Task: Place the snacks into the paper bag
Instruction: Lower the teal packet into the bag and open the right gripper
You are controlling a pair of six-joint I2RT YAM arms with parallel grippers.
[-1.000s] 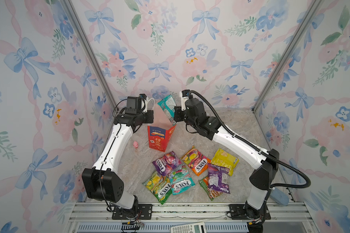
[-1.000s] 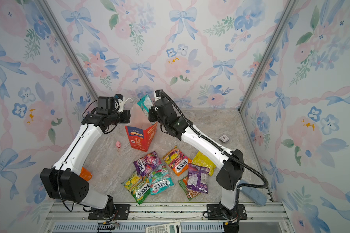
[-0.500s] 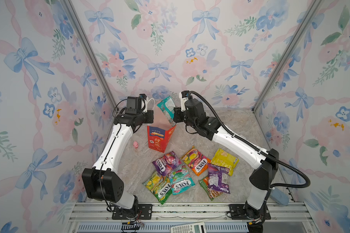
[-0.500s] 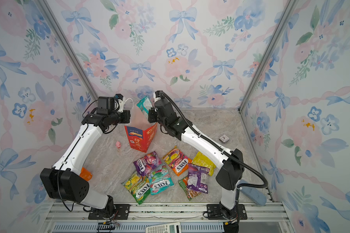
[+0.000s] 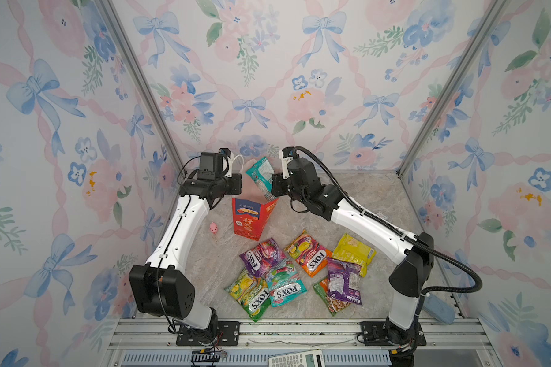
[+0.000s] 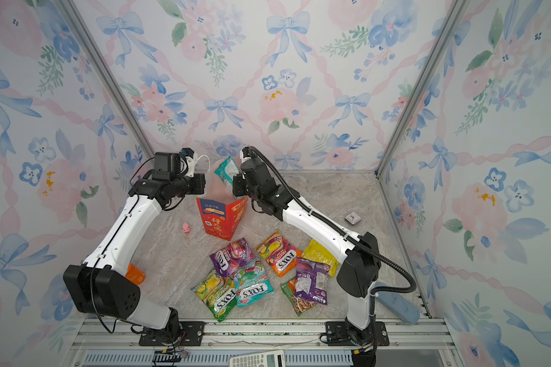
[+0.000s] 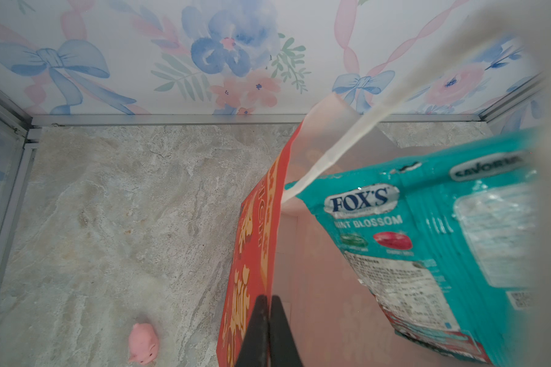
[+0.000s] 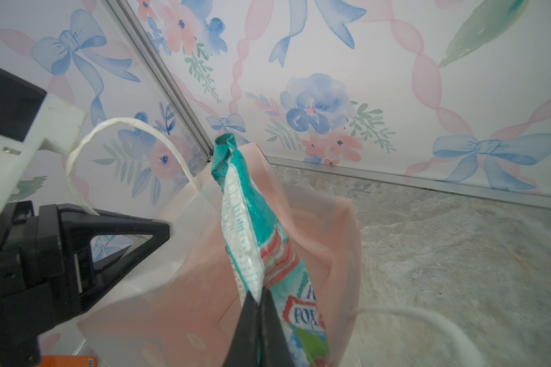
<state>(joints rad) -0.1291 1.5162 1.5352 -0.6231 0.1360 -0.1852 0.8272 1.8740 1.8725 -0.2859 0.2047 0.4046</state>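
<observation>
My left claw (image 7: 268,300) is clenched on the rim of the red paper bag (image 5: 248,219), which stands toward the table's back edge, left of centre. My right claw (image 8: 259,297) is clamped on a teal FOX'S packet (image 5: 261,173) at the bag's mouth; its lower end is hidden behind the bag wall. Seven other packets (image 5: 310,258) lie near the front edge. The green-orange packet (image 5: 321,290) is mostly covered by a purple one. I can see part of the bag's inside.
</observation>
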